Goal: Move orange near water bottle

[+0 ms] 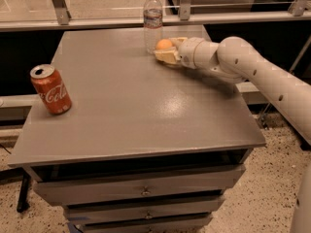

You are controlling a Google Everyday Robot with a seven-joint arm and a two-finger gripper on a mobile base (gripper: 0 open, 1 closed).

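The orange (164, 43) sits between the fingers of my gripper (165, 49) at the far middle of the grey table (131, 120). The gripper reaches in from the right on a white arm and is opening around the orange, low over the tabletop. The water bottle (152, 19), clear with a white cap and pale label, stands upright just to the left of and behind the orange, a short gap away. One pale finger (164, 57) shows in front of the orange.
A red cola can (50, 89) stands at the table's left edge. Metal rails and a glass panel (97, 4) run behind the table. Drawers (141, 193) are under the tabletop. The white arm (262, 76) crosses the table's right side.
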